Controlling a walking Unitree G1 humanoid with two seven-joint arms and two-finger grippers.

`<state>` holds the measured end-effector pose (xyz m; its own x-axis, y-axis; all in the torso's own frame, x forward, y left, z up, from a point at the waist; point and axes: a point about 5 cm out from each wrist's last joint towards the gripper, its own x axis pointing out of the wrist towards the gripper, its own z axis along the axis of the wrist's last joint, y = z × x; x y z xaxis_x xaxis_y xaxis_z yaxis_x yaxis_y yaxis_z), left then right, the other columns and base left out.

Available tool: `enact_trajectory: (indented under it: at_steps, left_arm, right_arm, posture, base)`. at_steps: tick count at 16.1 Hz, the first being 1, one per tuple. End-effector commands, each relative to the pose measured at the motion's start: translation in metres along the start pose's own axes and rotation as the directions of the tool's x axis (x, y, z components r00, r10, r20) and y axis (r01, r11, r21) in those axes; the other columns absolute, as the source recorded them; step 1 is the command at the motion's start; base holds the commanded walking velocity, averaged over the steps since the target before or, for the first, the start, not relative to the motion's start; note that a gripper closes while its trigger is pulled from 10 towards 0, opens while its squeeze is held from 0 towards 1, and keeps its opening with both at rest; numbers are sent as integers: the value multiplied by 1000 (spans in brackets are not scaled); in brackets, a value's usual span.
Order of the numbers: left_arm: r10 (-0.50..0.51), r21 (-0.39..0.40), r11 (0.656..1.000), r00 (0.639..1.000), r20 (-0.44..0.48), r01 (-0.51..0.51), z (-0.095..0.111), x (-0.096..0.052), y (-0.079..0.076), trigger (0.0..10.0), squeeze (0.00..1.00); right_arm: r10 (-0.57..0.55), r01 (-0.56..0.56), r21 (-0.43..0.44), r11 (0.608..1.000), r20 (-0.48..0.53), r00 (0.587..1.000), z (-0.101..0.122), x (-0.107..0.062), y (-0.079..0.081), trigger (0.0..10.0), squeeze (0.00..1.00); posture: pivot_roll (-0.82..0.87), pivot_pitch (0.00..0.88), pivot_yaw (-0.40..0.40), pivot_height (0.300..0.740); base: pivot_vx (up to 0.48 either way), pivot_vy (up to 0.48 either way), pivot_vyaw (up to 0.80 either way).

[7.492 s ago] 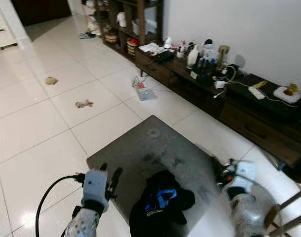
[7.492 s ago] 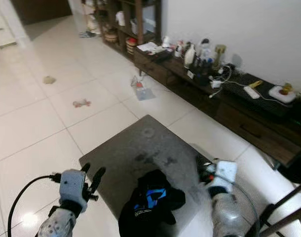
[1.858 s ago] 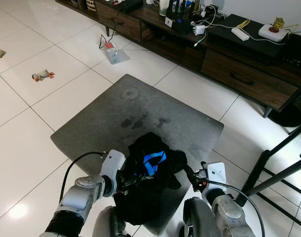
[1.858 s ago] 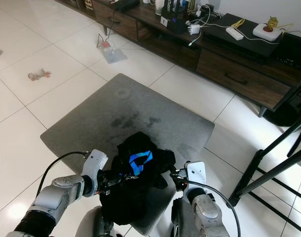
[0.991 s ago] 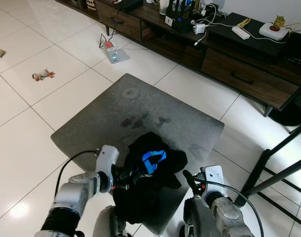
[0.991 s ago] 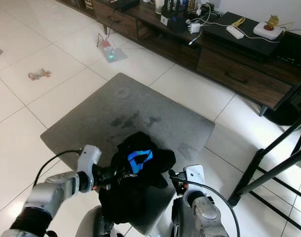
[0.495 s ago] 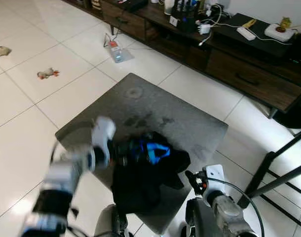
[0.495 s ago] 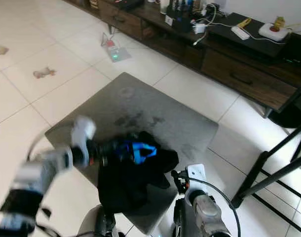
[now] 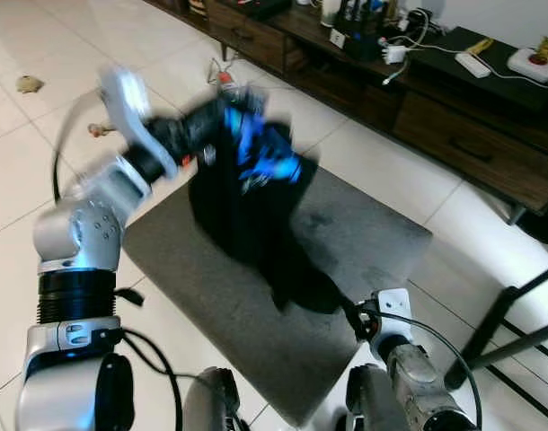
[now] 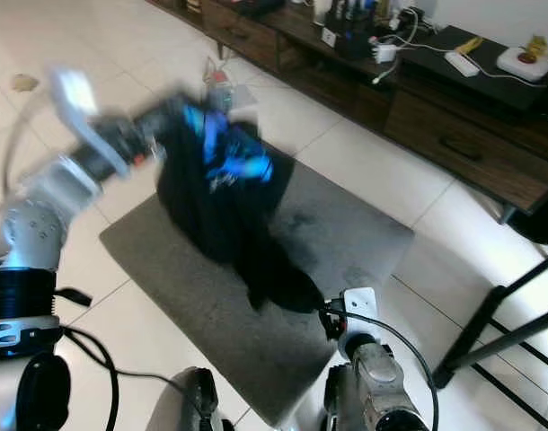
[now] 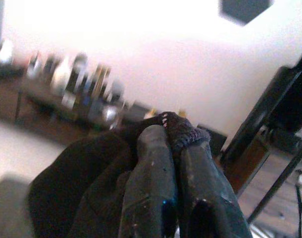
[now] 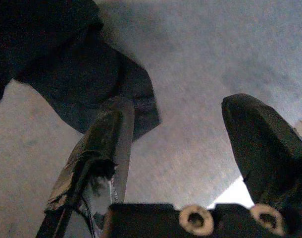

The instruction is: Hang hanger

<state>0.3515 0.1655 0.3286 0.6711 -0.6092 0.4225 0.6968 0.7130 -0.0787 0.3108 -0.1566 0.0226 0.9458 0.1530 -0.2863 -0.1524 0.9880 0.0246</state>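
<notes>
Lifted since half a second ago, the black garment (image 9: 247,193) now hangs from my raised left end effector (image 9: 211,121), fingers (image 11: 156,163) pinched tight on the fabric, its tail trailing onto the grey rug (image 9: 346,242). Nearest me, my right end effector (image 12: 176,144) hovers spread wide over the rug beside that tail, gripping nothing. Beyond stands a dark cabinet (image 9: 454,144).

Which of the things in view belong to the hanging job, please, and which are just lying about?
Job:
- black garment, pinched in the left claw
- right claw, open above the grey rug

Lying about:
- toy on the floor tiles
- dark low cabinet, cluttered top
</notes>
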Motion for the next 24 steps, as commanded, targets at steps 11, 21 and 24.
enact_trajectory:
  at_steps: [11,21,24]
  left_arm:
    - [-207,6,942,595,-777,336,-174,-90,-56,10000,0]
    - [-137,76,867,383,-913,492,-154,-143,-38,10000,1000]
    - [158,371,875,541,-826,311,-151,-124,-10,10000,1000]
  right_arm:
    - [28,-27,-22,999,61,998,6,-3,15,10000,0]
    - [64,-63,-90,994,4,998,1,-9,12,10000,0]
    - [97,-98,-132,986,-7,995,2,-10,9,10000,0]
  posture:
    - [5,202,40,597]
    - [9,234,41,597]
    - [15,237,44,597]
  base:
    - [0,0,0]
    - [0,0,0]
    - [0,0,0]
